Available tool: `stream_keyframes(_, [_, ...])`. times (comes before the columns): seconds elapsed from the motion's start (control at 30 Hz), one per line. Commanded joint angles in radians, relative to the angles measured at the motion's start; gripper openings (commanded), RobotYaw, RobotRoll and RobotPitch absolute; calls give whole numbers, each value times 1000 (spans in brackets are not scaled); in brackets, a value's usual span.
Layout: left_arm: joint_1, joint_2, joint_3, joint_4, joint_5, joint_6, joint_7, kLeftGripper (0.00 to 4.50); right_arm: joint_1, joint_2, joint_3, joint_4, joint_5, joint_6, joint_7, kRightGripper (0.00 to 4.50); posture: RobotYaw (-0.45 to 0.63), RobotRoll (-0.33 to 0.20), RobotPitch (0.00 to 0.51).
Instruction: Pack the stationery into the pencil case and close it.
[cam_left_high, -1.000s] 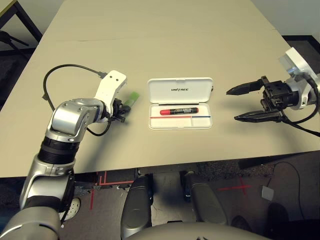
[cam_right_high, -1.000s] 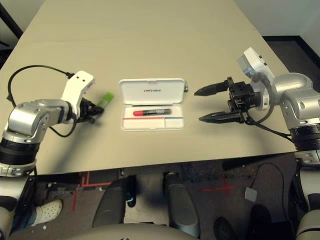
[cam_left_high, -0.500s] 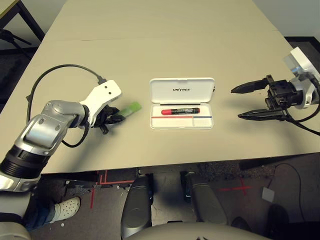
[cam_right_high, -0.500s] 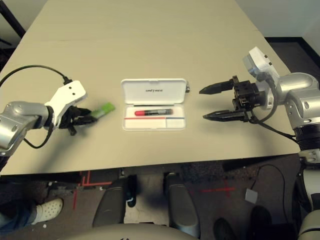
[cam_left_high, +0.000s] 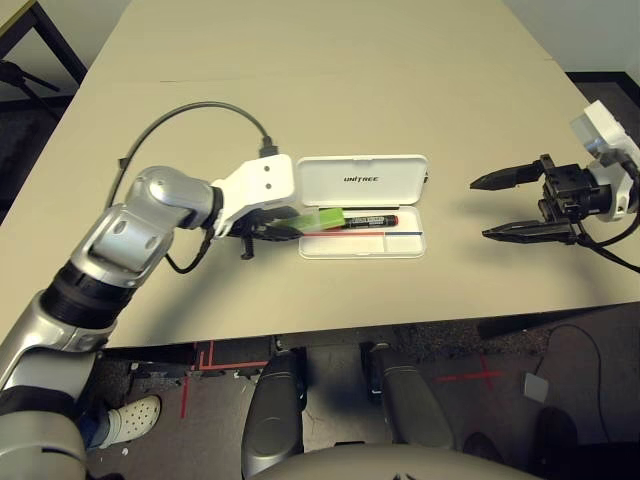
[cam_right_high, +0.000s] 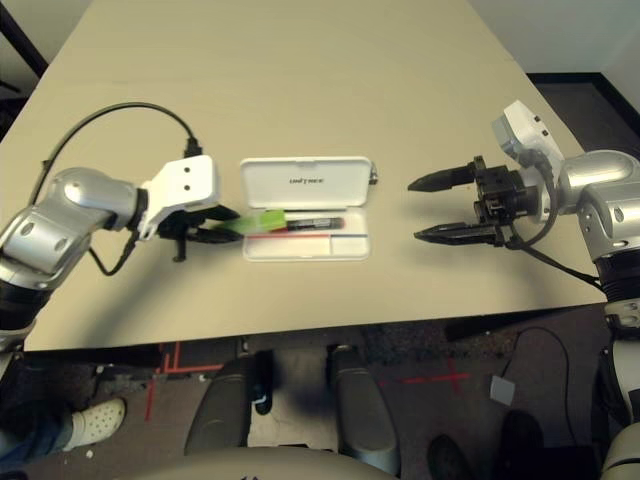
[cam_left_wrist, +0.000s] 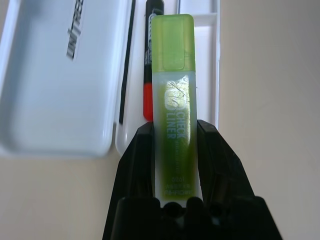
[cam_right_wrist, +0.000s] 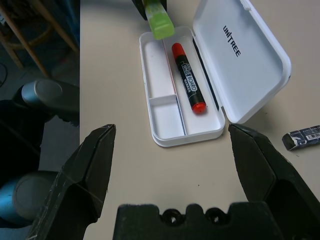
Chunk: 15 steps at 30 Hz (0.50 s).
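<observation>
A: Left gripper (cam_left_high: 285, 228) clenched on what?

B: Clamped on the light-green highlighter (cam_left_high: 320, 218), one black finger on each long edge, near the tail end. Leaves most of the body and the cap end jutting forward, free to go into the pencil case (cam_left_high: 385, 170) first.

A: And where, against the case?

B: Cap end poking over the case's left end, lengthwise along the tray, above the end of the red whiteboard marker (cam_left_high: 365, 220). Cannot tell whether touching the rim or hanging just above it.

A: Lined up that way for a reason?

B: Probably to drop flat into a long compartment without a turn. Looks like the placing step.

A: Rest of the stationery?

B: Marker lying in the rear channel beside the hinge. Thin red-blue pencil (cam_left_high: 390, 232) in the front one. Lid thrown fully back on the table (cam_left_high: 330, 80), lettering up, hence open access from above. Small dark piece (cam_right_wrist: 304, 136) out on the table by the lid's far right corner, not yet packed.

A: Right gripper (cam_left_high: 481, 209)?

B: Released, fingers spread wide, holding nothing. Parked well apart to the right of the case, pointing at it. Likely kept clear of the left arm, and handy for that small piece or the lid.
</observation>
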Motion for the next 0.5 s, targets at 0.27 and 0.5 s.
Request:
stream_keyframes(0.27, [-11, -104, -106, 61, 85, -69, -65, 1075, 43, -5, -57, -43, -14, 25, 4, 4500, -72, 0, 192])
stream_keyframes(0.5, [-26, -150, -103, 125, 126, -103, -64, 1075, 43, 3, -73, -53, -20, 42, 4, 4500, -76, 0, 197])
